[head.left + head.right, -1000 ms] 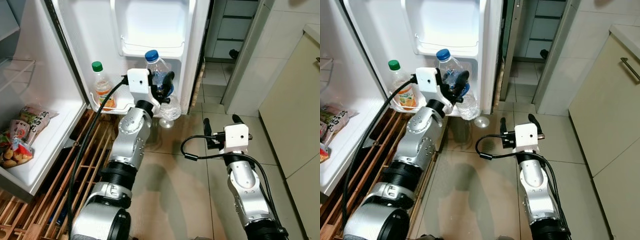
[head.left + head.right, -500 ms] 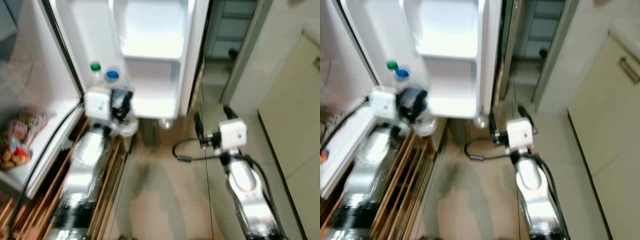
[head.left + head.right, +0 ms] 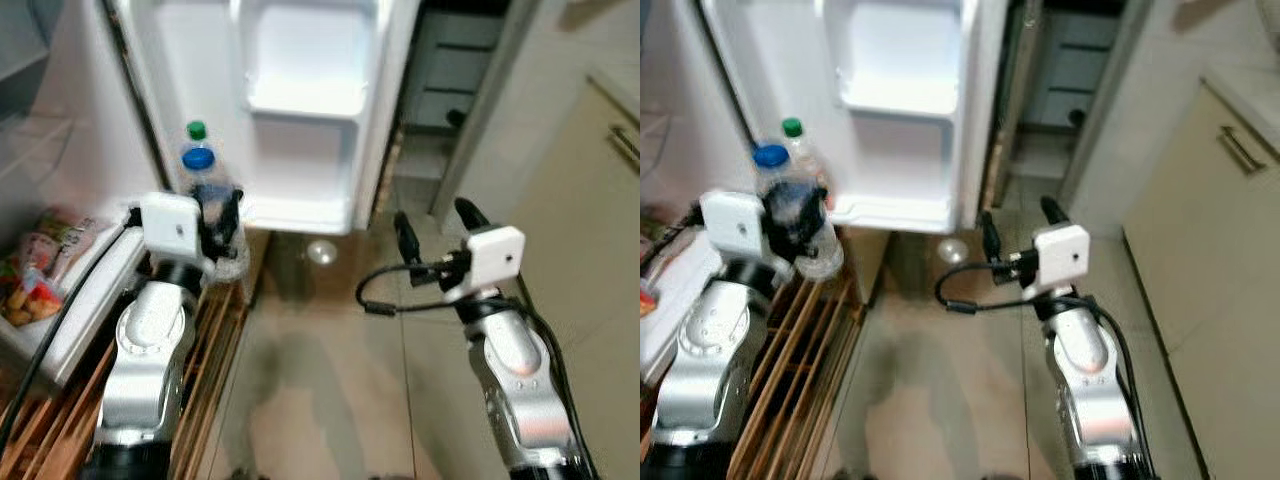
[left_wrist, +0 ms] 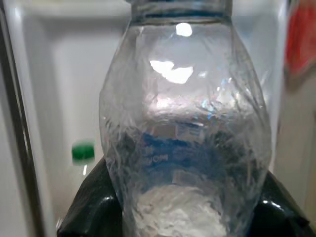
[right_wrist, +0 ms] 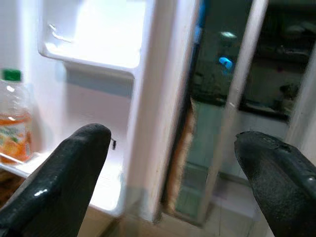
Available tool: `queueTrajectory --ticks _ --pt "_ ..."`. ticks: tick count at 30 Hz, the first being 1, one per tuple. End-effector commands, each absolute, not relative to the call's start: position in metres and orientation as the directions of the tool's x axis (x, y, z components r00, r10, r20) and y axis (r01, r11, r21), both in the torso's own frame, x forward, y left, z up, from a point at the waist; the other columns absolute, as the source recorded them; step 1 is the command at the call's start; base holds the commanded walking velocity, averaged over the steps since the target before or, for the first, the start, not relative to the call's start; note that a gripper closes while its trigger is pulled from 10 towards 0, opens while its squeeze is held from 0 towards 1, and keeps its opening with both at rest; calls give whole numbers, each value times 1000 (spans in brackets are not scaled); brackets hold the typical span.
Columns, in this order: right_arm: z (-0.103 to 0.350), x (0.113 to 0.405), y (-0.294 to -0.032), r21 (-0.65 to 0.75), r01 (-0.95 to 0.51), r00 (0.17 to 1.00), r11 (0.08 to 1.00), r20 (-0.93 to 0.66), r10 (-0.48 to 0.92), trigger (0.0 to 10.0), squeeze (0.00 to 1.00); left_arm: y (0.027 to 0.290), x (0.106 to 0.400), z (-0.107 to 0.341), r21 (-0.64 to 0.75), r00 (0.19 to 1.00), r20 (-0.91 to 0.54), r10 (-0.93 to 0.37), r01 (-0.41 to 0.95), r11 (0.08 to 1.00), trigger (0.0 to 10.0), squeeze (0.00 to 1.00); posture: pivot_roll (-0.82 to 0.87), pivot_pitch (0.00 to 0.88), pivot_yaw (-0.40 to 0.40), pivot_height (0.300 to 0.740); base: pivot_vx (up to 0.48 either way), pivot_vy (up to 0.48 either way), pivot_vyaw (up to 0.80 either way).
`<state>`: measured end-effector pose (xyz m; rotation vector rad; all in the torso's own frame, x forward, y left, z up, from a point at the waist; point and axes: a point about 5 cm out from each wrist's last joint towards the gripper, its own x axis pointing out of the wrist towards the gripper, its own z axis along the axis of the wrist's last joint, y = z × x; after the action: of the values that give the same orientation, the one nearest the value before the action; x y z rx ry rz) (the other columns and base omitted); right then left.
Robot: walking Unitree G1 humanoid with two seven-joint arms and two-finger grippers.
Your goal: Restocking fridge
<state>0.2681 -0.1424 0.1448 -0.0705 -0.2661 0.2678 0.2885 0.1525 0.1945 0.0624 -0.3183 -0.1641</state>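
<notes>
Far left: fridge interior shelf [image 3: 85, 300] with snack packets [image 3: 35, 270] lying on it. Wooden slat rack [image 3: 215, 330] on the floor just below.

Left gripper [image 3: 215, 215] is up in front of the open fridge door [image 3: 300, 110], fingers clamped around a clear water bottle [image 4: 185, 143] with a blue cap [image 3: 198, 158]. Bottle is upright, held around the middle of its body; left wrist view shows both black fingers [image 4: 91, 210] pressed on either side. It sits in front of the left end of the lower door shelf [image 3: 295, 212]; can't tell if it touches it.

Just behind it, an orange juice bottle [image 5: 15, 123] with a green cap [image 3: 197, 129] stands in that same door shelf. The upper door bin [image 3: 305, 100] sits above it.

Right gripper [image 3: 432, 222] hovers over the tiled floor [image 3: 330, 370], right of the door edge, jaws wide apart, holding nothing. Beige cabinet [image 3: 590, 230] on the far right.
</notes>
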Motion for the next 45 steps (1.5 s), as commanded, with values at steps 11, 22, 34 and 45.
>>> queueTrajectory --ticks 11,22,34,45 --pt "149 274 -139 -128 -283 921 951 241 306 10000 212 151 304 198 11 950 293 -105 107 994 10000 0 -166 0 9 740 479 0 0" --pt "148 272 -137 -123 -296 918 947 237 317 10000 212 140 313 205 24 946 293 -143 142 990 10000 0 -177 0 13 740 299 0 0" --pt "144 270 -133 -113 -297 922 948 225 315 10000 216 125 334 186 2 957 258 -133 137 991 10000 0 -196 0 24 740 0 0 0" --pt "141 267 -135 -129 -283 929 950 209 305 10000 212 104 334 195 7 926 303 -225 234 972 10000 0 -214 0 38 740 0 -119 0"
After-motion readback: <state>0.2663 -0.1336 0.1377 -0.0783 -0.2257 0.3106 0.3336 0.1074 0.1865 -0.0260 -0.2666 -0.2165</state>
